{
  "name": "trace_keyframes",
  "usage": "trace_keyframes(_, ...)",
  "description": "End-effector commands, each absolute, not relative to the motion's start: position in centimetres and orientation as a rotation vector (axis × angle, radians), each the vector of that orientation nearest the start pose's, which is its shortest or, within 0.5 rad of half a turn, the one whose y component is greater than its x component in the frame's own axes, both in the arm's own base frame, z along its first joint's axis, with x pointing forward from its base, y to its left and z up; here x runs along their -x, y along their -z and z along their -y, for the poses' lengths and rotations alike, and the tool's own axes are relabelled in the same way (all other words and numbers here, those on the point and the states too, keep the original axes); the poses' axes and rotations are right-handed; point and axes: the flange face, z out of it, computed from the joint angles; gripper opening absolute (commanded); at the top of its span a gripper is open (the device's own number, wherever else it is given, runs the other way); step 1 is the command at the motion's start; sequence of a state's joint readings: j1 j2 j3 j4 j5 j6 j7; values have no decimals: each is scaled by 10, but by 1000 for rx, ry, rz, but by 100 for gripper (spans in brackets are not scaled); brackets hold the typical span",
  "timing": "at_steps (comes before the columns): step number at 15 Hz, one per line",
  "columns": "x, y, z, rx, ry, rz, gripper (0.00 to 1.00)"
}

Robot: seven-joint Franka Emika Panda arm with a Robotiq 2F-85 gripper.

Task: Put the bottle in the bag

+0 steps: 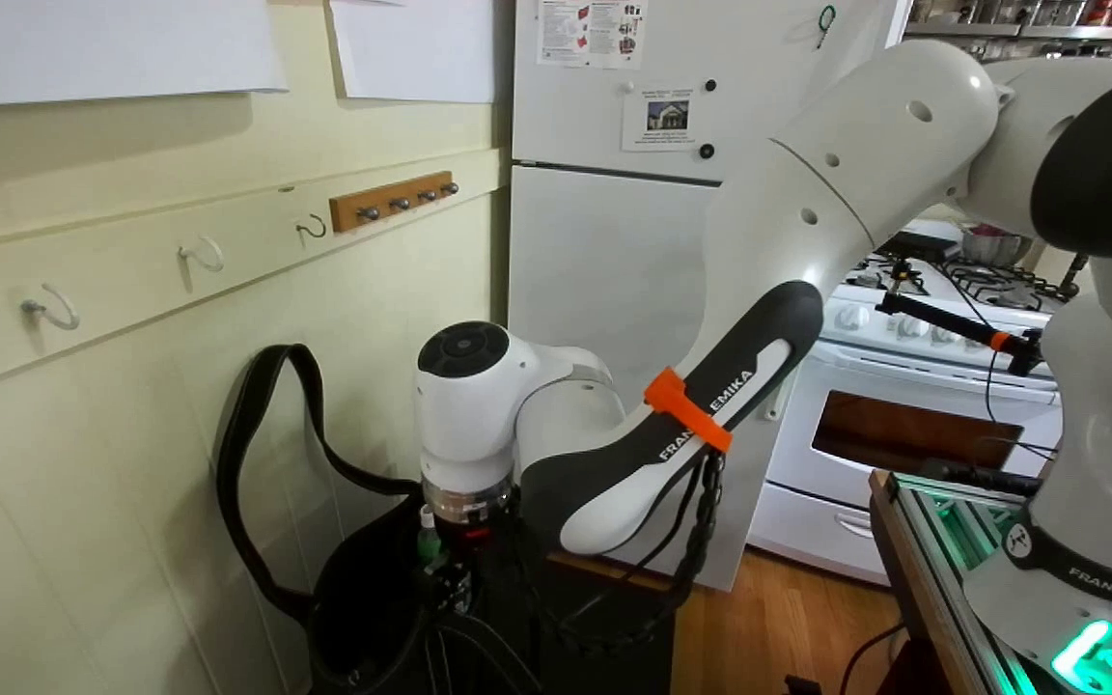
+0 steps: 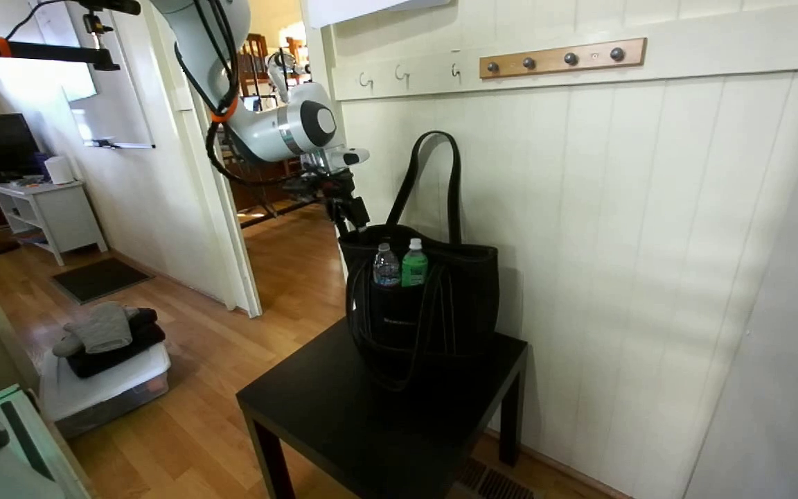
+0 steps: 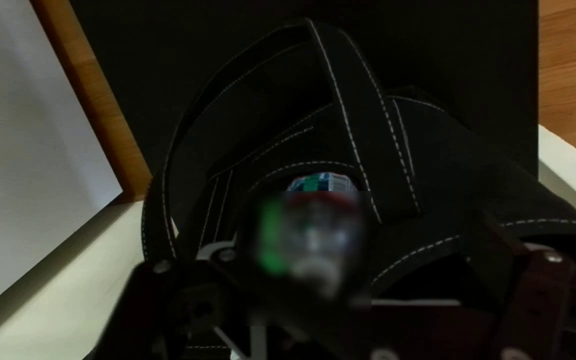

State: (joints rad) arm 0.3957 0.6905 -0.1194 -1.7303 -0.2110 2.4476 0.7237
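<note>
The large black fabric bag (image 2: 468, 298) stands upright on the low black table, its long strap looped up against the wall; it also shows in an exterior view (image 1: 363, 618) and the wrist view (image 3: 468, 155). The small green bottle (image 2: 413, 267) with its white cap stands upright in the bag's outer pocket, next to a clear bottle (image 2: 386, 267). In the wrist view the green bottle (image 3: 271, 242) is blurred. My gripper (image 2: 354, 215) points down over the bag's rim, above the opening. Its fingers (image 3: 368, 245) look apart, with nothing seen held between them.
The low black table (image 2: 364, 430) carries the bag. A wall with hooks (image 1: 201, 254) and a wooden peg rail (image 2: 562, 57) stands behind it. A white fridge (image 1: 604, 270) stands nearby. A plastic box (image 2: 104, 388) with folded cloths sits on the floor.
</note>
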Motion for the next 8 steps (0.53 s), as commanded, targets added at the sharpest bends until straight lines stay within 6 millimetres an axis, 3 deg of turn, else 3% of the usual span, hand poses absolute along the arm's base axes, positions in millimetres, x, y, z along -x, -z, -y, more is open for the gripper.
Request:
trace_keyframes(1,-613,-210,-184,3343,145,-387,100)
trace_keyframes(8,-574,-238,-168,3371,203,-219,100)
